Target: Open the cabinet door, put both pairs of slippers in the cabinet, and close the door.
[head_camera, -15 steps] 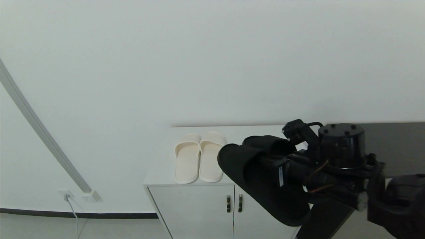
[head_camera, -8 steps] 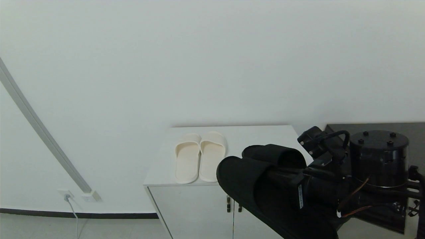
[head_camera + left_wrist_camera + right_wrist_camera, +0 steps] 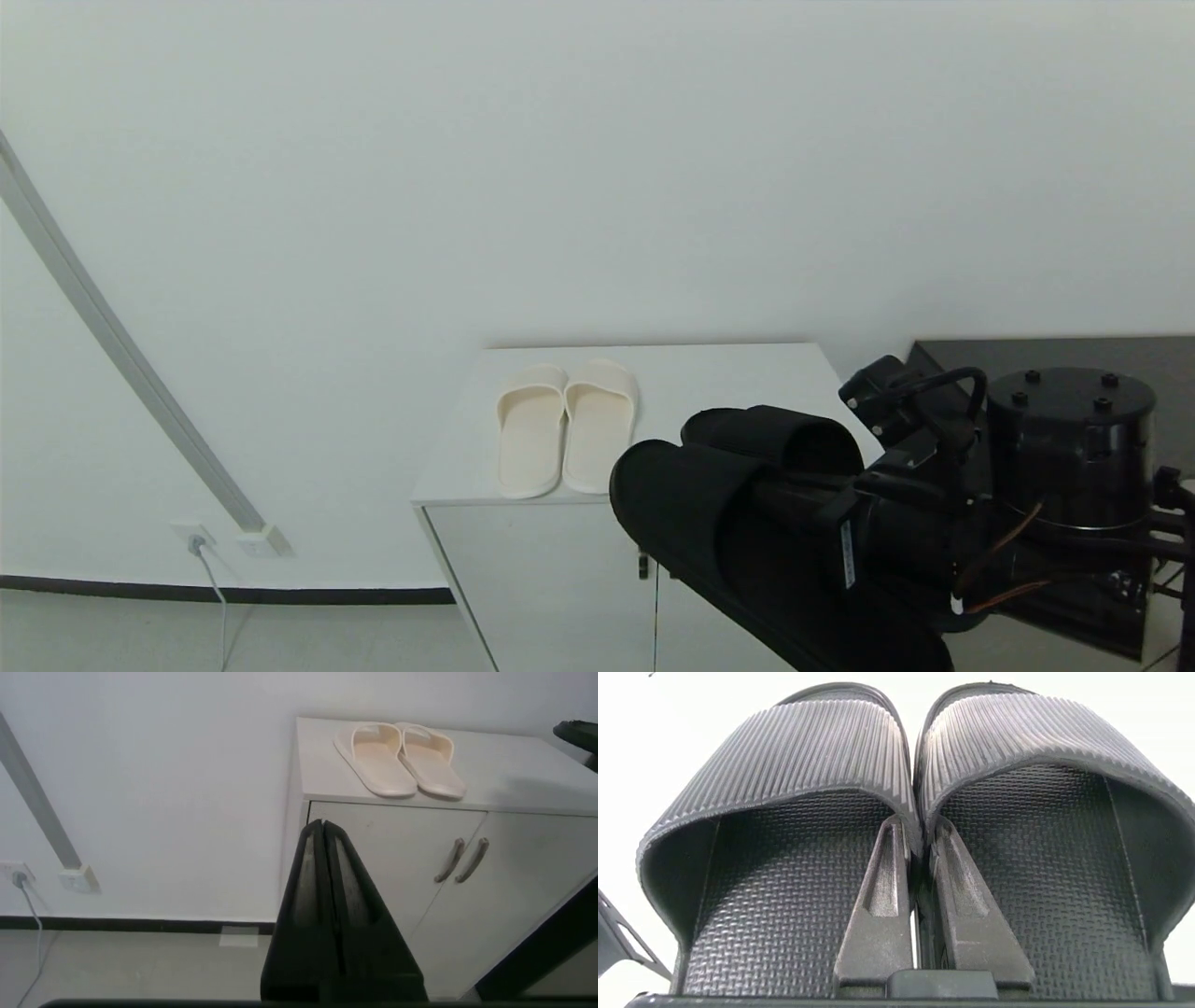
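**Now aloft: black pair in one pinch, cabinet shut**

And we have the right gripper (image 3: 915, 840) out in front of the cabinet (image 3: 541, 579), clamped on the black slippers (image 3: 691, 495). One finger sits inside each shoe, and the two touching inner walls are squeezed between them. That is a neat way to carry both shoes with a single pinch. The pair hangs side by side, toes pointing away from the wrist, held in the air near the cabinet's right front corner and touching nothing else.

Look at those surfaces. The straps are broad arches of ribbed rubbery foam, and the footbeds carry a fine diamond tread. My read is that this soft, grippy material gives a little under the fingers and is unlikely to slide out.

Over on the cabinet top (image 3: 728, 373), the cream slippers (image 3: 532, 429) lie flat and parallel with their edges touching, toward the left side. They are smooth moulded slides with plain wide bands.

The left gripper (image 3: 323, 835) hangs lower, in front of the cabinet's left side. Its fingers are pressed together and it carries nothing.

The doors (image 3: 392, 868) are flat, matt white panels, and both look closed. Their slim, curved metal handles (image 3: 451, 859) sit side by side at the centre seam. By my judgement the free left arm is the one placed to hook a handle, because nothing can go inside until a door swings open.
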Controlling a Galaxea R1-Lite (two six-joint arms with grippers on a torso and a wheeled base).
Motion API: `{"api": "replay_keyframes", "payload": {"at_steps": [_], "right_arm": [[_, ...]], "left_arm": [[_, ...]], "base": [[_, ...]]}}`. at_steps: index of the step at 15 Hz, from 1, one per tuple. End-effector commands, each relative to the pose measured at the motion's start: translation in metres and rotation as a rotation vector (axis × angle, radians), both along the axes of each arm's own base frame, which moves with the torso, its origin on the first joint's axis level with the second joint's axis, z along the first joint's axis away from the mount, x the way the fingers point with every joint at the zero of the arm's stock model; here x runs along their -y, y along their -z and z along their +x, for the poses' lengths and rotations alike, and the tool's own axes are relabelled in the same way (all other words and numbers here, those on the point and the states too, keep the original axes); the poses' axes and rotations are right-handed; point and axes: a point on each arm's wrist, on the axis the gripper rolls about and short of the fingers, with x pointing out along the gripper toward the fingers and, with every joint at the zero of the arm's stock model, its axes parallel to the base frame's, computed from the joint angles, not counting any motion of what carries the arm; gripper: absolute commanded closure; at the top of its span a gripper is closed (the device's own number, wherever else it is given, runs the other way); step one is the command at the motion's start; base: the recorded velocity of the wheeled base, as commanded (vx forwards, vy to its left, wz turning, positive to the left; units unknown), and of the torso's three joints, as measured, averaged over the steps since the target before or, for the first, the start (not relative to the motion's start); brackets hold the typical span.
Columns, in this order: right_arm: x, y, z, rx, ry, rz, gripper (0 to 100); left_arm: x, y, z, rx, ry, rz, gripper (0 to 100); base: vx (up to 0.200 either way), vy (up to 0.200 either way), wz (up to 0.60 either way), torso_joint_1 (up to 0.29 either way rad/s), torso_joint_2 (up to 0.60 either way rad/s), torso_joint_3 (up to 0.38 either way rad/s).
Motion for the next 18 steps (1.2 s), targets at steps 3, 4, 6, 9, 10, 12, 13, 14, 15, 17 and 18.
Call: {"api": "replay_keyframes", "payload": {"at_steps": [3, 4, 6, 9, 10, 12, 13, 14, 15, 17, 18], "right_arm": [[0.0, 0.0, 0.0, -0.001, 0.002, 0.0, 100], [0.002, 0.005, -0.002, -0.01, 0.004, -0.015, 100], [0.003, 0.007, -0.003, -0.01, 0.003, -0.026, 100], [0.004, 0.008, -0.003, -0.013, 0.002, -0.025, 100], [0.004, 0.007, -0.003, -0.01, 0.001, -0.024, 100], [0.004, 0.008, -0.003, -0.011, 0.001, -0.025, 100], [0.004, 0.008, -0.003, -0.011, -0.002, -0.025, 100], [0.003, 0.008, -0.003, -0.012, -0.003, -0.026, 100], [0.003, 0.008, -0.003, -0.015, -0.003, -0.028, 100], [0.004, 0.011, -0.005, -0.023, -0.008, -0.035, 100], [0.004, 0.012, -0.005, -0.026, -0.012, -0.036, 100]], "left_arm": [[0.0, 0.0, 0.0, -0.001, 0.001, -0.001, 100], [0.0, 0.0, 0.0, -0.001, -0.001, 0.0, 100], [0.0, 0.0, 0.0, -0.001, -0.001, -0.001, 100], [0.0, 0.0, 0.0, -0.001, -0.002, -0.001, 100], [0.0, 0.0, 0.0, -0.001, -0.002, -0.001, 100], [0.0, 0.0, 0.0, -0.001, -0.002, -0.001, 100], [0.0, 0.0, 0.0, -0.001, -0.002, -0.001, 100], [0.0, 0.0, 0.0, -0.001, -0.002, -0.001, 100], [0.0, 0.0, 0.0, -0.001, -0.002, -0.001, 100], [0.0, 0.0, 0.0, -0.001, -0.002, -0.003, 100], [0.0, 0.0, 0.0, -0.001, -0.002, -0.001, 100]], "base": [[-0.133, 0.0, 0.0, -0.01, 0.0, 0.006], [0.0, 0.0, 0.0, 0.0, 0.0, 0.0], [0.0, 0.0, 0.0, 0.0, 0.0, 0.0], [0.0, 0.0, 0.0, 0.0, 0.0, 0.0], [0.0, 0.0, 0.0, 0.0, 0.0, 0.0], [0.0, 0.0, 0.0, 0.0, 0.0, 0.0], [0.0, 0.0, 0.0, 0.0, 0.0, 0.0], [0.0, 0.0, 0.0, 0.0, 0.0, 0.0], [0.0, 0.0, 0.0, 0.0, 0.0, 0.0], [0.0, 0.0, 0.0, 0.0, 0.0, 0.0], [0.0, 0.0, 0.0, 0.0, 0.0, 0.0]]}}
